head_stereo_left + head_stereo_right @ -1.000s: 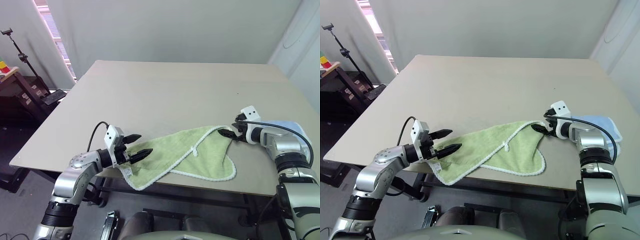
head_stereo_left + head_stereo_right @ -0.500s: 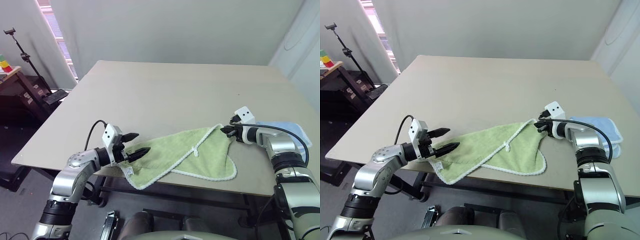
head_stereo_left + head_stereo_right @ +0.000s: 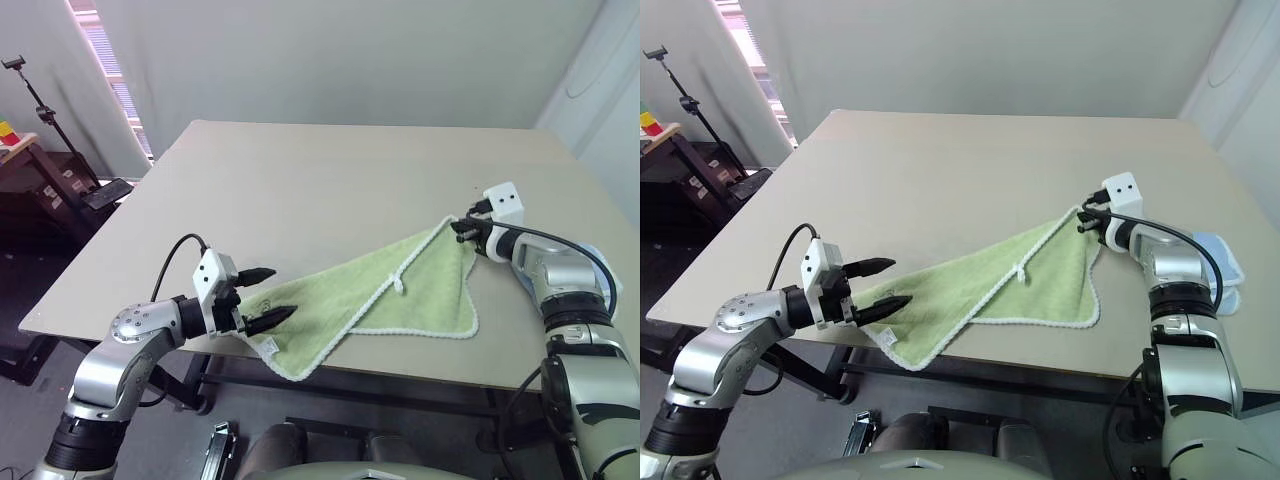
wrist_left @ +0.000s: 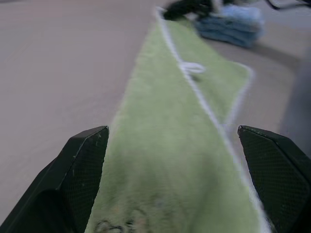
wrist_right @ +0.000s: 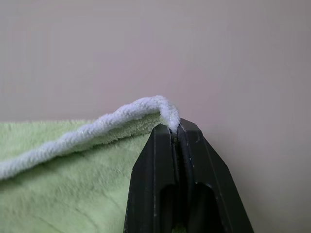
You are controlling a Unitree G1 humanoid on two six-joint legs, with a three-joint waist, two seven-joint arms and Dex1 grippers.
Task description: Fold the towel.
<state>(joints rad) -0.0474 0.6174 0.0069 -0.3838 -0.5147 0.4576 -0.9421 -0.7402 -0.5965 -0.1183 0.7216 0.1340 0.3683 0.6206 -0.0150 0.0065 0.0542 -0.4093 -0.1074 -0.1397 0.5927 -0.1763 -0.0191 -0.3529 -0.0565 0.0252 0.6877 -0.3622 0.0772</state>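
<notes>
Towel (image 3: pixel 400 290) stretched across the table (image 3: pixel 300 180) near edge, one corner lifted.
Right gripper (image 3: pixel 464 229) pinches its three-o'clock corner; left gripper (image 3: pixel 268 297), jaws spread, must next clamp the nine-o'clock end.

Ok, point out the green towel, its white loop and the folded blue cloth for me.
green towel (image 3: pixel 330 295): left eye view, middle of its flat green face.
white loop (image 3: pixel 399 287): left eye view, the loop at the stitched edge.
folded blue cloth (image 4: pixel 233 22): left wrist view, top of the stack.

Light green towel (image 3: pixel 400 290) with white edging, spread on table, far corner lifted
</notes>
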